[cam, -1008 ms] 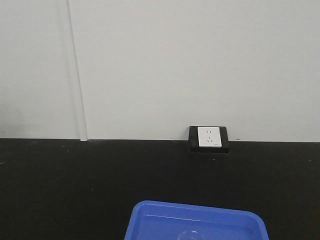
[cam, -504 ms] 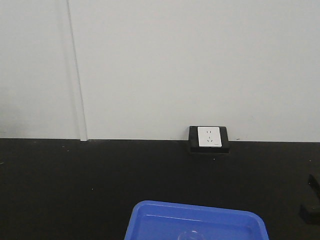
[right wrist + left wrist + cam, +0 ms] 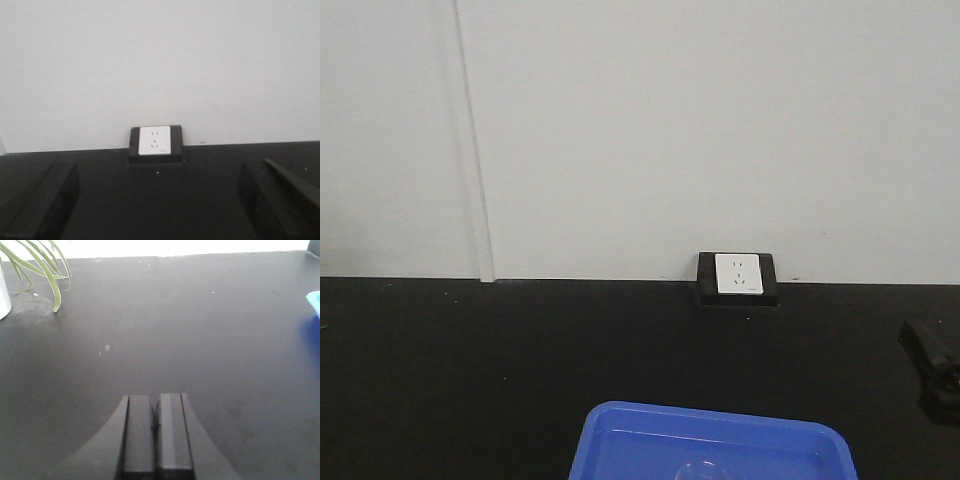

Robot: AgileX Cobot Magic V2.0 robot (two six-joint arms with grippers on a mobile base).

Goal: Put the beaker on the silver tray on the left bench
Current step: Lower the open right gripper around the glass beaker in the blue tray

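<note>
Currently the right claw (image 3: 157,197) is released and spread wide: its two dark fingers (image 3: 42,200) sit far apart at the lower corners of its own camera view, with nothing between them. Straight ahead of it, where the black desk (image 3: 470,380) meets the white wall (image 3: 670,130), a white socket (image 3: 155,141) sits in a black frame.

In the front view this claw shows only as a dark shape at the right edge, held well above the desk. To its left, at the bottom edge, lies a blue tray (image 3: 720,413). Inside the tray a faint clear round rim marks the beaker (image 3: 698,467), most of which is cut off by the picture edge. The beaker and the right claw are well apart.

The left claw (image 3: 155,435) is clenched, its fingers pressed side by side and holding nothing, over bare desk. Ahead and to its left are green plant leaves (image 3: 42,267) and a white pot (image 3: 2,290). A corner of the blue tray shows far to its right.
</note>
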